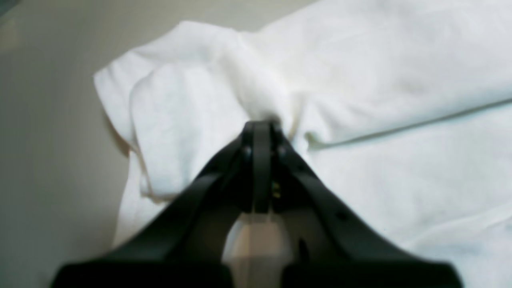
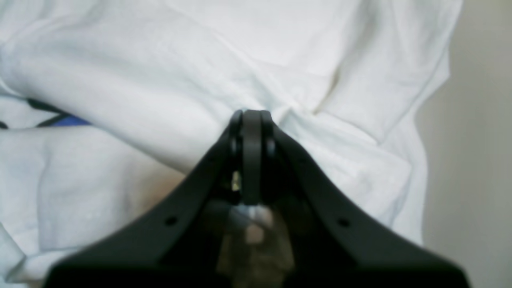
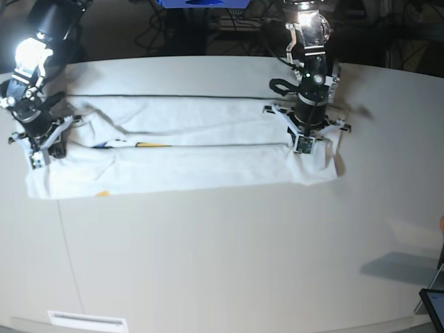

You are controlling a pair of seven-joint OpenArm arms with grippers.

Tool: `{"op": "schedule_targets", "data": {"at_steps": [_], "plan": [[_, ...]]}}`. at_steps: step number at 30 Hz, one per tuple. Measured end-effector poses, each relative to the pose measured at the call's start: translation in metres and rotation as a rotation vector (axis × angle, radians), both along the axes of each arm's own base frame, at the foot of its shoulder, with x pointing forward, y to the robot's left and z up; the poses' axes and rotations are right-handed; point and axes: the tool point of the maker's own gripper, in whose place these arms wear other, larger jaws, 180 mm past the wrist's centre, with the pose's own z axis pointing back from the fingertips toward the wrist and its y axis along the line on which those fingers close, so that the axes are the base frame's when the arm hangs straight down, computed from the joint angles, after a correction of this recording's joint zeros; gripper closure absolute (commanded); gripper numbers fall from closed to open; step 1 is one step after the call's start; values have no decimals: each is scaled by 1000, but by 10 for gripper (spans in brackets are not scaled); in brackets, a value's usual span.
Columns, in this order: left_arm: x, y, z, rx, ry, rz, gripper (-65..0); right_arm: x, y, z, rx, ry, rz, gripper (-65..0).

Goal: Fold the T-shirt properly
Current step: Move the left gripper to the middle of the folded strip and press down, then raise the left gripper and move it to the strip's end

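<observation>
The white T-shirt [image 3: 194, 166] lies as a long folded band across the table, its sides turned in toward a middle seam. A sliver of blue print [image 2: 68, 120] peeks from under a fold. My left gripper [image 3: 304, 147] stands over the band's right end; in the left wrist view the left gripper [image 1: 262, 125] is shut, with a bunch of the T-shirt [image 1: 400, 80] pinched at its tips. My right gripper [image 3: 38, 158] is at the band's left end. Seen from the right wrist, the right gripper [image 2: 251, 114] is shut on a pinch of the T-shirt [image 2: 160, 60].
The pale table [image 3: 222, 263] stretches toward the front edge, where a white label [image 3: 87, 320] is stuck. A dark device [image 3: 433, 305] pokes in at the front right corner. Cables and dark equipment [image 3: 208, 21] sit behind the table.
</observation>
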Motion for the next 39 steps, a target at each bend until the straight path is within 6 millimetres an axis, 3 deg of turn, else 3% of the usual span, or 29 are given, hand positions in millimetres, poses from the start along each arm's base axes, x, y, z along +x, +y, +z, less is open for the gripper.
{"op": "schedule_targets", "data": {"at_steps": [5,15,22,26,29,32,36,39], "plan": [[3,-23,0,23,2,-63,0,-1,-34,0,-19,3,-47,-6],[1,-29,7,23,6,-78,0,-7,-61,0,-30,-5,-80,-4],[2,-14,21,64,-13,-59,0,-6,-67,-1,-36,-6,-94,-4],[-1,8,23,90,15,-2,0,-6,-67,-1,-35,-8,-94,-4],[-1,30,35,119,-9,55,0,-6,-67,-1,-33,-10,-97,-4],[2,35,51,138,-47,64,0,-6,-67,-2,-34,-9,-98,-4],[9,18,79,123,-124,45,0,-7,-67,-2,-33,-8,-97,-4],[18,-16,88,81,-162,-24,0,-6,-66,-2,-33,-9,-97,-4]]}}
